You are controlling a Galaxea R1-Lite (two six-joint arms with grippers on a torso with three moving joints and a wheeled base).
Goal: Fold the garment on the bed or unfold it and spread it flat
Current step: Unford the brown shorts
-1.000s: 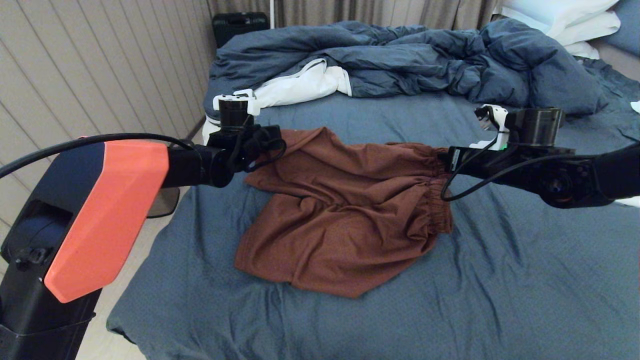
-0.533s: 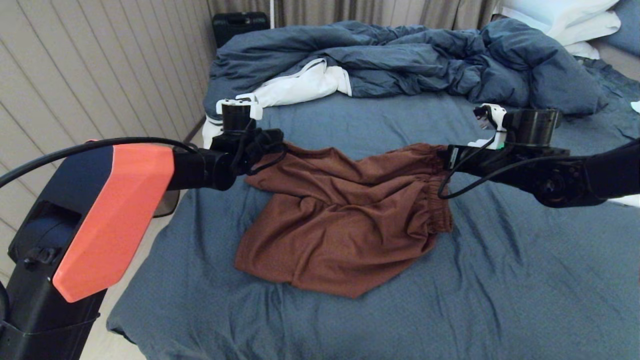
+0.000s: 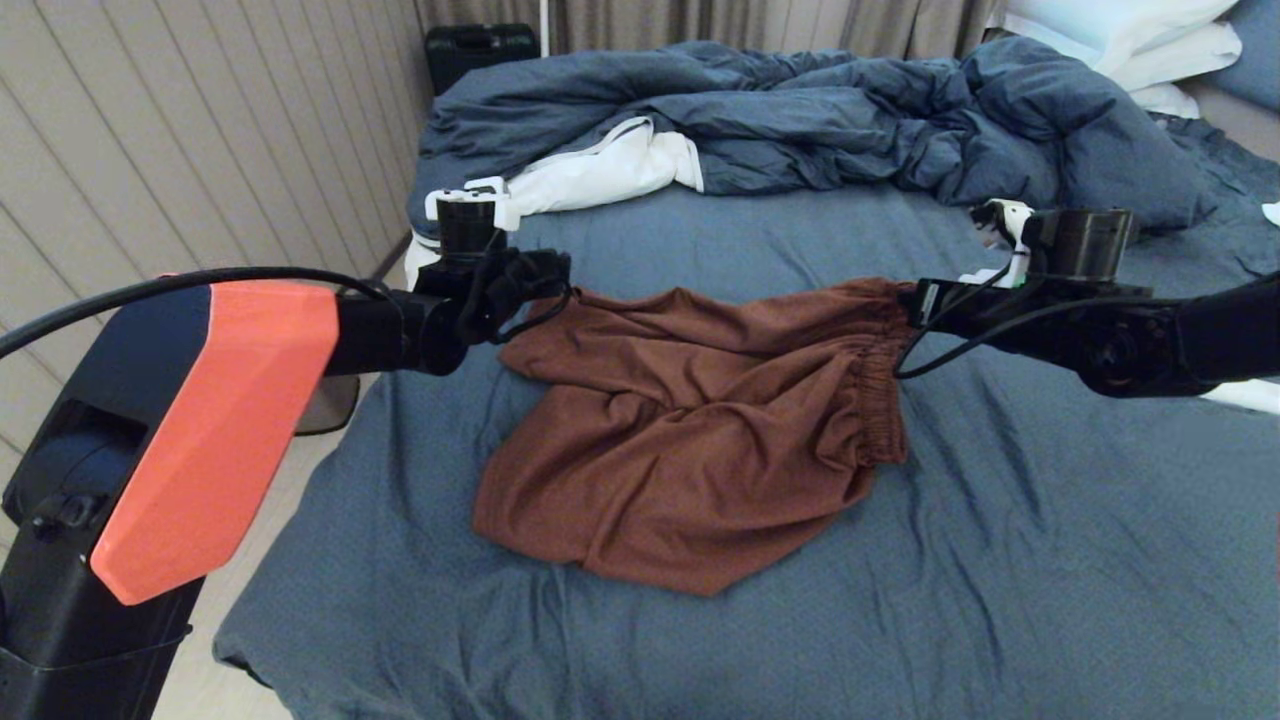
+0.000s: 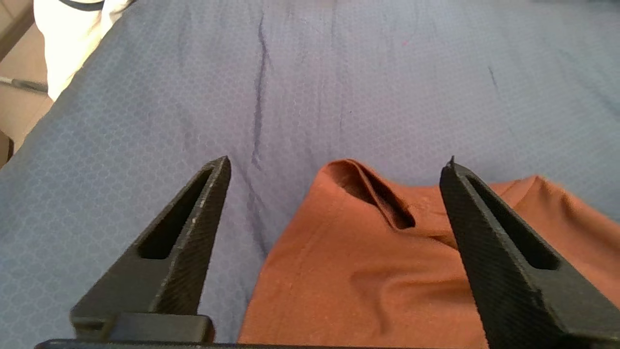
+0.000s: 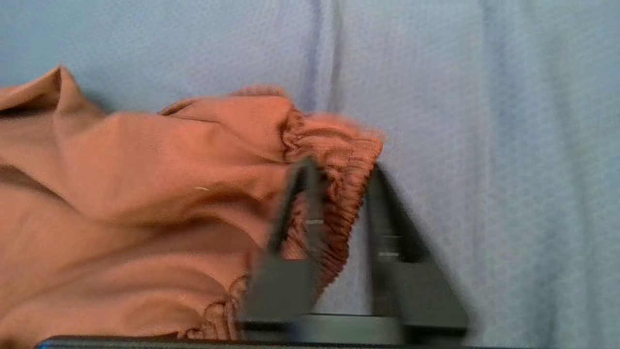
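Left fingers (image 4: 339, 162) now wide, off shorts (image 3: 690, 430); right (image 5: 339, 167) astride waistband.

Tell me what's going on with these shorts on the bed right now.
A two-armed robot is working on the rust-brown shorts, which lie rumpled on the blue bed. The left gripper hovers open over one far corner, holding nothing. The right gripper is at the gathered waistband at the other far corner, its jaws slightly apart with the elastic between them. The garment is neither folded nor flat yet. A bunched duvet lies beyond.
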